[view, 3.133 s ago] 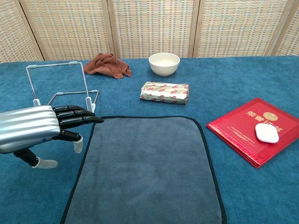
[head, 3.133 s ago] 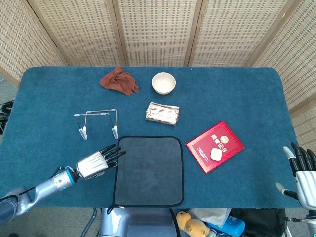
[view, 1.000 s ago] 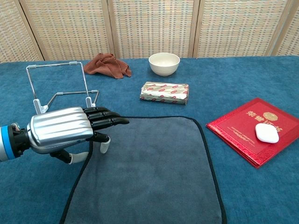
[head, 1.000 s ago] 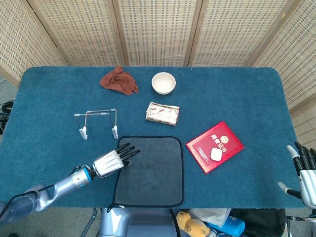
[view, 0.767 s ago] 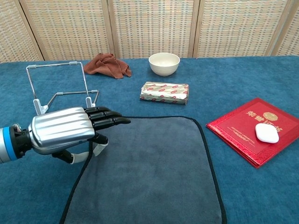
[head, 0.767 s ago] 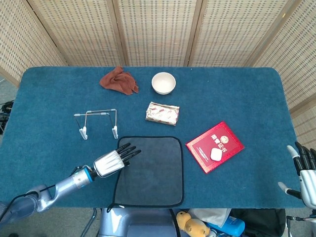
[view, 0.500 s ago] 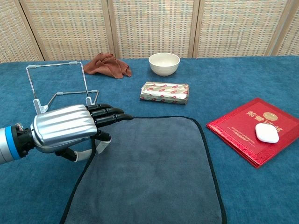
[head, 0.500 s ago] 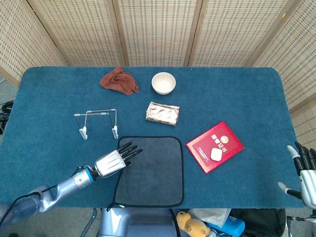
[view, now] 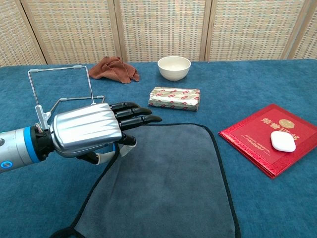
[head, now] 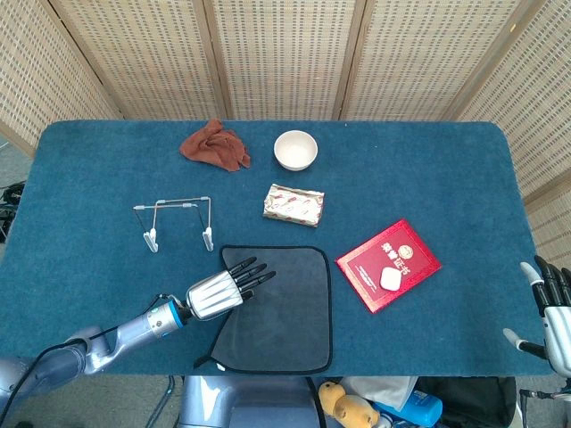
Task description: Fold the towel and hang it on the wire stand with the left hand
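A dark grey towel (head: 285, 303) with black trim lies on the blue table near the front edge; it also fills the lower middle of the chest view (view: 168, 183). My left hand (head: 219, 292) is at the towel's left edge, fingers stretched over it and thumb beneath, pinching that edge (view: 94, 130) and lifting it rightward. The left border now slants inward. The wire stand (head: 176, 218) is upright behind and to the left of the hand (view: 62, 89). My right hand (head: 553, 316) hangs off the table's right front corner, fingers apart, holding nothing.
A crumpled brown cloth (head: 215, 145) and a white bowl (head: 295, 149) sit at the back. A patterned packet (head: 293, 204) lies just behind the towel. A red booklet (head: 388, 264) carrying a small white object (head: 391, 278) lies to the towel's right.
My left hand slid right onto the towel's left edge, took hold of it and raised it, dragging the edge inward. The right hand stayed put.
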{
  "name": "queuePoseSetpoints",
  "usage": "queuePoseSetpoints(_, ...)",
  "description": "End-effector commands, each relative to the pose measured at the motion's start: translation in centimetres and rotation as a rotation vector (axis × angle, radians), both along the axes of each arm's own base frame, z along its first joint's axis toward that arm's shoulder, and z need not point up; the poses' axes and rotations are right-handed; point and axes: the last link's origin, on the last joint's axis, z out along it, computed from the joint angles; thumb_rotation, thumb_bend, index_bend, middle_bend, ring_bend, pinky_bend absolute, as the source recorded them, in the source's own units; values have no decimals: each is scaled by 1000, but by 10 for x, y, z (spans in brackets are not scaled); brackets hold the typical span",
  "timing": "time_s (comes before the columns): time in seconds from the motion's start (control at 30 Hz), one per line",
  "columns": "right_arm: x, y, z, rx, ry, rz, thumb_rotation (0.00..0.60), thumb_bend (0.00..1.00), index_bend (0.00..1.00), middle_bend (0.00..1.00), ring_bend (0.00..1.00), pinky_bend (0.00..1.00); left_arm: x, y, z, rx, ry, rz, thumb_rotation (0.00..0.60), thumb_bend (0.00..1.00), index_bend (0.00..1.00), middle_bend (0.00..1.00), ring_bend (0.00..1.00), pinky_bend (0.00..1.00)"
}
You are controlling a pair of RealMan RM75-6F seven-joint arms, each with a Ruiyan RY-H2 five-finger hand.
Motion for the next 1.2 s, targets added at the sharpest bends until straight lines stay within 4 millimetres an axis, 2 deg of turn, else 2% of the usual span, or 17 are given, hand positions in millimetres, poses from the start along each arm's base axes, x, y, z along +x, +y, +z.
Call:
queuePoseSetpoints(0.03,0,-1,1,-2,-5,-3,600,0,0,0,0,0,11,1,-5,-2,0,-17,600,453,689,0,0,96)
queuePoseSetpoints(0.6,-5,-8,3,11,-28,-27,600,0,0,0,0,0,69,8,-35,-30,20,-61,600,453,689,0,0,96)
queuePoseSetpoints(1.2,-12,-17,4,17,-38,-65,600,0,0,0,0,0,103,17,-72,-64,43,-17,600,454,687,0,0,96)
